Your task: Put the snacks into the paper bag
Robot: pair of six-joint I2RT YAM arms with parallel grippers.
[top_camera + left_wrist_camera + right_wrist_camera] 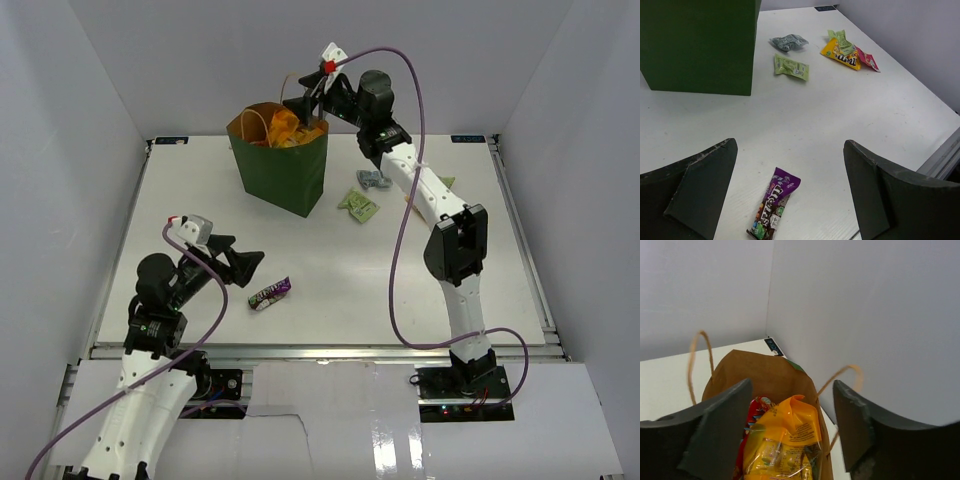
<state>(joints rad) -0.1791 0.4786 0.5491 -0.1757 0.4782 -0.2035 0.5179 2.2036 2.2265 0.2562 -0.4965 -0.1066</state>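
While the right claw [305, 103] hangs over the mouth of the paper bag [285, 175], its fingers are spread apart with nothing between them. The big orange bag [785, 432] sits down inside the paper bag right below, next to a red packet [756, 407]. The paper bag is upright at the far side of the desk [200, 200], tan handles sticking up. The left claw [240, 262] is spread wide too, holding nothing, well above the left side of the desk, with the purple bar [269, 292] lying flat on the desk below it. Right of the paper bag there's a grey packet [373, 180] and a light-green wrapper [358, 206] near it. Further right is a yellow packet [841, 54], with a pink packet [868, 58] and a second light-green wrapper [838, 36] touching it.
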